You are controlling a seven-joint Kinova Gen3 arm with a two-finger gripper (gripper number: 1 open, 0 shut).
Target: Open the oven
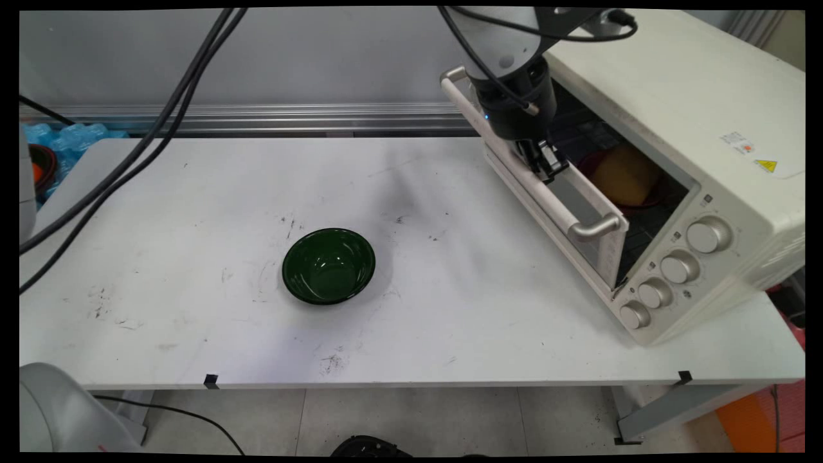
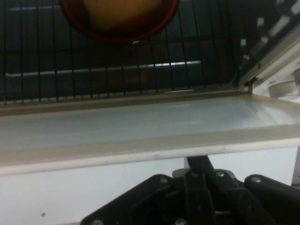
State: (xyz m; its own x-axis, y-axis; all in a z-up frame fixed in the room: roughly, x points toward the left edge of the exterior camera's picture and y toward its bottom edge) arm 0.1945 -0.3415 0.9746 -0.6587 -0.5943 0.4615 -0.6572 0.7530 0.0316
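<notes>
My gripper [image 1: 545, 164] reaches down onto the top edge of the door [image 1: 582, 212] of a cream toaster oven [image 1: 694, 122], just behind its bar handle [image 1: 514, 164]. The door stands partly open, tilted outward. In the hand view the gripper [image 2: 199, 161] looks shut, its black fingers together, with the tips hidden behind the door's pale edge [image 2: 140, 126]. Beyond the door is the wire rack [image 2: 117, 70], and on it a red bowl [image 2: 117, 33] carries a yellow lump [image 2: 122, 9]. That yellow lump [image 1: 627, 175] also shows through the opening in the main view.
A dark green bowl [image 1: 328, 265] sits empty near the middle of the white table [image 1: 193, 193]. The oven fills the table's right side, with several knobs [image 1: 707, 235] on its front panel. Black cables [image 1: 161, 122] hang across the upper left.
</notes>
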